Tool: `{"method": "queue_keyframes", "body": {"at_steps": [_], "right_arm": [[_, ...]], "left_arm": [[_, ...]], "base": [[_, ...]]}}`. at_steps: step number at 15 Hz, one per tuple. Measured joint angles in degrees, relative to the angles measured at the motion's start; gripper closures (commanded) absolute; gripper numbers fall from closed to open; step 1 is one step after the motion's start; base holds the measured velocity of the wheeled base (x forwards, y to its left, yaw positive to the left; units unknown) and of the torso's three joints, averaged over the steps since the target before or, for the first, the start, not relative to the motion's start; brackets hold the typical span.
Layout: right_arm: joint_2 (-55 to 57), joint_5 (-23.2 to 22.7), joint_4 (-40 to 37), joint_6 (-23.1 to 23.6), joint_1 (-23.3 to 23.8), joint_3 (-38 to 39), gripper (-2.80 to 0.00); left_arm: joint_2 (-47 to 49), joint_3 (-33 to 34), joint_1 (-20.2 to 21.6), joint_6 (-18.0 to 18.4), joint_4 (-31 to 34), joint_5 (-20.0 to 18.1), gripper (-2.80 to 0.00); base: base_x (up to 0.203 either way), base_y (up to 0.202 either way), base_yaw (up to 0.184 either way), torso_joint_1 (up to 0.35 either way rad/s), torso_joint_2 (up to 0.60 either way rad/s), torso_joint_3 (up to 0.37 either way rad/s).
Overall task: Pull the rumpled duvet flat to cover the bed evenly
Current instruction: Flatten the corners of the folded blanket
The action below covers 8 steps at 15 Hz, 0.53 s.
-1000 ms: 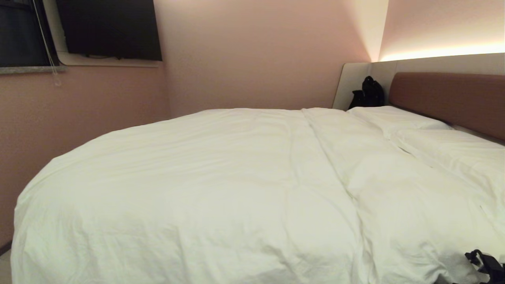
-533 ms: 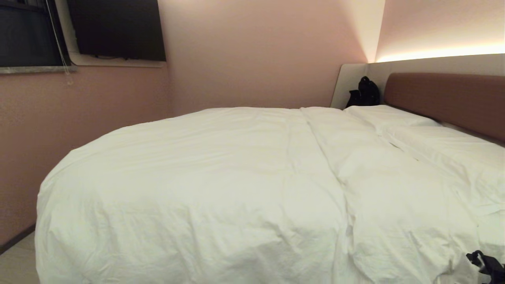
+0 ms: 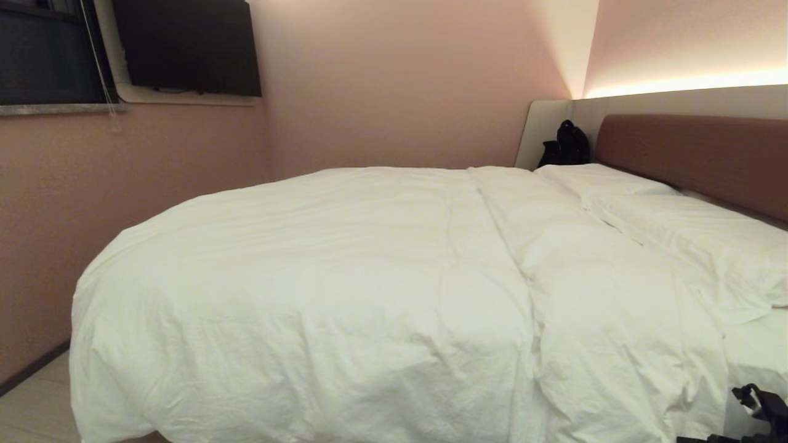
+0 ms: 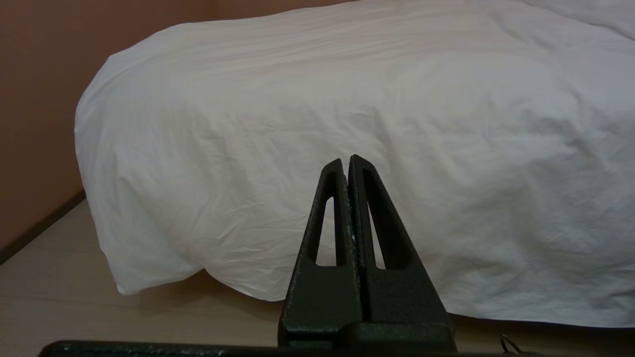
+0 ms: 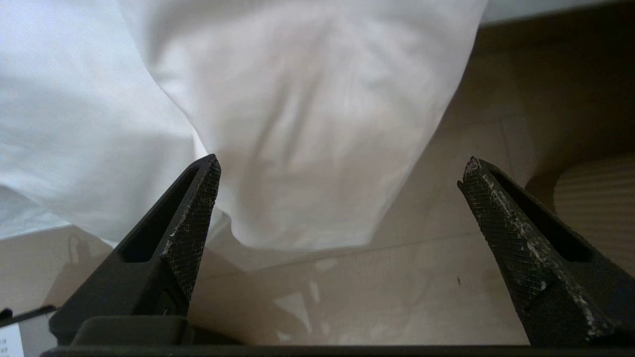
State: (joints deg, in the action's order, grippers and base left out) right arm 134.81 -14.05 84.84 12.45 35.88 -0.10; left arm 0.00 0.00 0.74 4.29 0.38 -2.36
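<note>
The puffy white duvet (image 3: 369, 283) lies over the bed (image 3: 695, 154), wrinkled, with a long fold running from the far side to the near edge. Its near side hangs toward the floor (image 4: 248, 198). A strip of smooth sheet (image 3: 754, 357) shows bare beside it below the pillows. My right gripper (image 3: 760, 403) is low at the near right edge of the bed. In the right wrist view it (image 5: 341, 166) is open, and a hanging duvet corner (image 5: 307, 148) lies just beyond the fingertips, not gripped. My left gripper (image 4: 346, 161) is shut and empty, parked low facing the duvet's side.
Two white pillows (image 3: 677, 240) lie along the brown headboard. A black bag (image 3: 569, 146) sits in the far corner. A pink wall runs close to the bed's foot end, with a dark screen (image 3: 188, 46) on it. Pale floor (image 3: 31, 406) shows at the lower left and under the right gripper (image 5: 397, 297).
The whole head view has shifted: the bed's foot end sits further right and more floor shows, so the camera moved. The right gripper stays at the bottom right corner, open.
</note>
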Motion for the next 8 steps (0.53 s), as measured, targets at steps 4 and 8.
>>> {"method": "queue_keyframes", "body": {"at_steps": [4, 8], "right_arm": [[-4.1, 0.04, 1.24, -1.38, -2.07, -0.54, -2.8], [-14.36, 2.55, 0.94, -5.27, -7.9, -4.96, 0.0]], "left_arm": [[0.0, 0.0, 0.02, -0.08, -0.09, -0.11, 0.0], [0.0, 0.0, 0.02, -0.09, -0.13, -0.11, 0.0]], "base": [[0.0, 0.0, 0.0, 0.0, 0.0, 0.0], [0.0, 0.0, 0.0, 0.0, 0.0, 0.0]]}}
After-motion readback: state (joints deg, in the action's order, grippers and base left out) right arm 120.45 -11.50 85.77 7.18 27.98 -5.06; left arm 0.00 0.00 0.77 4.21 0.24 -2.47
